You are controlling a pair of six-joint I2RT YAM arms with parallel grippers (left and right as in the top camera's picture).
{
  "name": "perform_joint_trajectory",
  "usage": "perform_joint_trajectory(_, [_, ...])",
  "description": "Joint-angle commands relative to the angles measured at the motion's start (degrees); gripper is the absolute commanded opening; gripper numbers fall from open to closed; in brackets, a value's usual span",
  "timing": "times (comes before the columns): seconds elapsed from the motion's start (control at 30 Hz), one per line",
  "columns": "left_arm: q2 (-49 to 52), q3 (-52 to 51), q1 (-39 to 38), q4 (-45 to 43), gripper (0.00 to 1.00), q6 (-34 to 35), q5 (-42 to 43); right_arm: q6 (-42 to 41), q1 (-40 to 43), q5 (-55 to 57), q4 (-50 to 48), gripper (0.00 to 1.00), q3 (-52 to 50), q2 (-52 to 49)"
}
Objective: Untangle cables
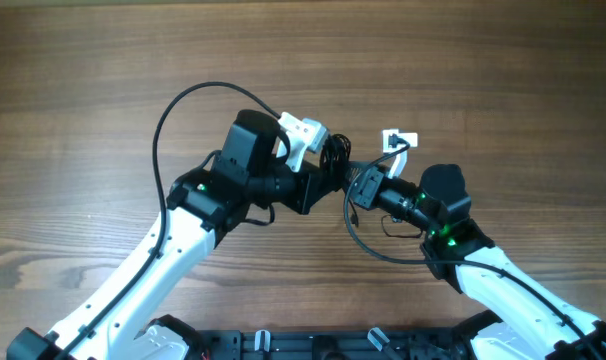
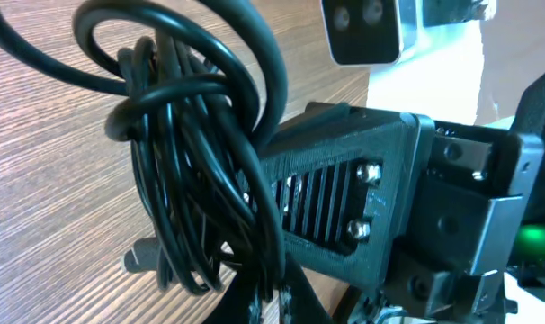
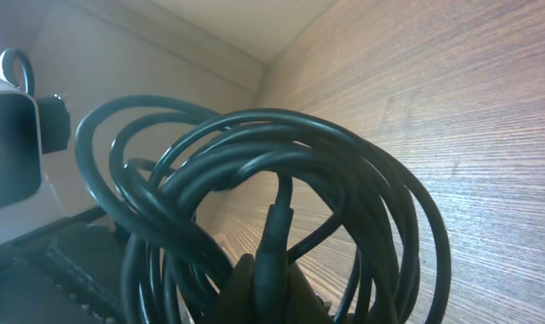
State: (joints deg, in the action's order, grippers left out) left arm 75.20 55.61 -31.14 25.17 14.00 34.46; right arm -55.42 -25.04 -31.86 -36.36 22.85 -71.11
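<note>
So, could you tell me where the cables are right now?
In the overhead view, the cables are bunched mid-table between the left tool and right tool, just right of a white block.

Nothing legible here, no text, label, brand, number or sign I can read, overhead or either wrist view.

Seen from overhead, the cables [image 1: 335,153] are too small for us to tell strand from strand. In the wrist views their coil covers the left pincer [image 2: 268,301] and right pincer [image 3: 263,281], both cut by the bottom edge; we cannot tell their grip.
</note>
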Motion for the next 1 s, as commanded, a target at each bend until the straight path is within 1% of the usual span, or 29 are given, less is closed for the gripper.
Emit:
perform_joint_trajectory(0.0, [0.68, 0.33, -0.63, -4.70, 0.04, 4.48, 4.94, 3.37, -1.55, -1.79, 0.00, 0.18, 0.50, 0.13])
perform_joint_trajectory(0.07, [0.68, 0.33, -0.63, -4.50, 0.04, 4.46, 7.15, 4.63, -1.33, 0.85, -0.02, 0.24, 0.50, -0.02])
perform_joint_trajectory(0.1, [0.68, 0.33, -0.63, -4.13, 0.04, 4.44, 7.58, 4.52, -1.03, 0.83, -0.09, 0.24, 0.50, -0.02])
perform_joint_trajectory(0.2, [0.66, 0.33, -0.50, -2.19, 0.04, 4.24, 7.69, 4.37, 0.83, -4.72, -0.63, 0.25, 0.50, 0.07])
perform_joint_trajectory(0.23, [0.66, 0.33, -0.28, -1.75, 0.04, 4.24, 7.67, 4.39, 1.60, -6.93, -0.66, 0.29, 0.50, 0.13])
perform_joint_trajectory(0.27, [0.66, 0.33, 0.13, -1.55, 0.04, 4.24, 7.65, 4.37, 3.06, -10.99, -0.72, 0.36, 0.50, 0.15])
perform_joint_trajectory(0.33, [0.66, 0.33, 1.86, -1.53, 0.04, 4.26, 7.17, 4.44, 6.86, -18.93, -0.59, 0.46, 0.50, 0.15])
perform_joint_trajectory(0.47, [0.66, 0.33, 6.21, -1.36, 0.04, 4.31, 6.84, 4.48, 15.89, -31.43, -0.68, 0.56, 0.50, 0.15])
perform_joint_trajectory(0.5, [0.66, 0.33, 7.28, -1.33, 0.04, 4.33, 6.86, 4.57, 17.99, -34.05, -0.70, 0.61, 0.50, 0.15])
perform_joint_trajectory(0.53, [0.66, 0.33, 8.57, -1.33, 0.04, 4.50, 7.02, 6.36, 20.35, -37.38, -0.72, 0.67, 0.50, 0.15])
perform_joint_trajectory(0.6, [0.66, 0.33, 10.73, -1.36, 0.04, 4.48, 8.83, 13.09, 23.15, -42.29, -0.92, 0.85, 0.50, 0.13])
perform_joint_trajectory(0.63, [0.66, 0.33, 11.50, -1.36, 0.04, 4.44, 10.21, 16.02, 23.87, -43.56, -0.90, 0.99, 0.50, 0.13])
perform_joint_trajectory(0.7, [0.66, 0.33, 12.37, -1.36, 0.04, 3.48, 14.12, 20.94, 24.33, -44.09, -0.90, 1.00, 0.50, 0.13])
perform_joint_trajectory(0.77, [0.66, 0.33, 12.46, -1.38, 0.04, -0.74, 21.33, 24.04, 24.26, -43.80, -0.90, 1.00, 0.50, 0.07])
perform_joint_trajectory(0.8, [0.66, 0.33, 12.44, -1.38, 0.04, -3.45, 26.67, 24.39, 24.26, -43.34, -0.90, 1.00, 0.50, 0.07])
perform_joint_trajectory(0.87, [0.66, 0.33, 12.28, -1.38, 0.04, -6.64, 36.41, 24.39, 24.24, -43.01, -0.94, 1.00, 0.50, 0.07])
perform_joint_trajectory(0.97, [0.68, 0.33, 11.82, -1.36, 0.04, -7.65, 42.16, 26.25, 23.56, -42.71, -1.18, 1.00, 0.50, 0.07])
